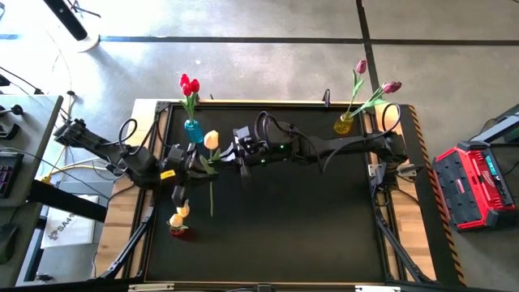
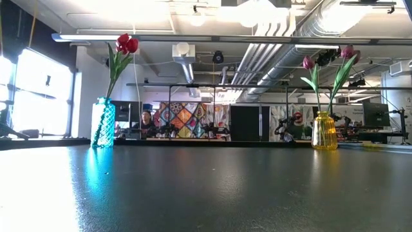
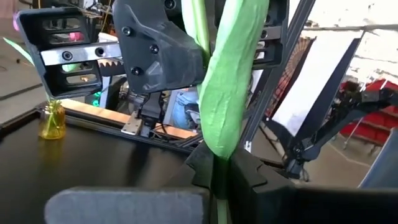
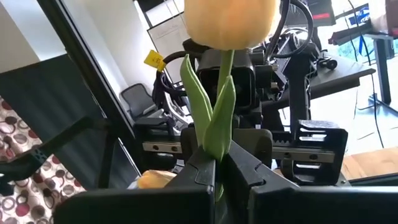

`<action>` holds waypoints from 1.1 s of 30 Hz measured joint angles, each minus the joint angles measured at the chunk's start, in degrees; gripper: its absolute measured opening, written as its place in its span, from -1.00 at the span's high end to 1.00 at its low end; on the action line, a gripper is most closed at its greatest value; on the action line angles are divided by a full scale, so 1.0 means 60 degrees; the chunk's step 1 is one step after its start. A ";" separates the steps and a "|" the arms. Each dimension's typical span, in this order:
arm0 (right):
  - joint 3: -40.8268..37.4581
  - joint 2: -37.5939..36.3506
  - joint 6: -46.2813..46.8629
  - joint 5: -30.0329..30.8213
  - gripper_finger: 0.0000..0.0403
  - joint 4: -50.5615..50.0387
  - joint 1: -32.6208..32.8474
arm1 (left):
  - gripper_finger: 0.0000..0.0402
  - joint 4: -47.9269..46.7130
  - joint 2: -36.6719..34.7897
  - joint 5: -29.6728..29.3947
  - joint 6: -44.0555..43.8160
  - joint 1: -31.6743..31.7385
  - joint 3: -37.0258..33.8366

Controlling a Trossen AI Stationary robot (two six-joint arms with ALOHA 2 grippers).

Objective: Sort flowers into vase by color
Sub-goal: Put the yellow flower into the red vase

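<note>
Black tabletop (image 2: pixel 212 193), teal vase (image 2: pixel 103 122), yellow vase (image 2: pixel 324 131), ceiling ducts (image 2: pixel 283 38)

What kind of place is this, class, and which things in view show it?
Probably a robotics lab or workshop: exposed ceiling ducts, a bare concrete floor, and a black work table with mounted arms and a red toolbox beside it.

Cream-yellow tulip (image 4: pixel 230 22) upright, stem clamped between right gripper (image 4: pixel 222 171) fingers, left gripper (image 4: pixel 242 134) just behind
</note>
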 joint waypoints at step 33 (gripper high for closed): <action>-0.0011 0.0007 0.0355 0.0137 0.33 0.0375 -0.0161 | 1.00 -0.0468 -0.1212 -0.0712 0.2138 0.0022 0.0022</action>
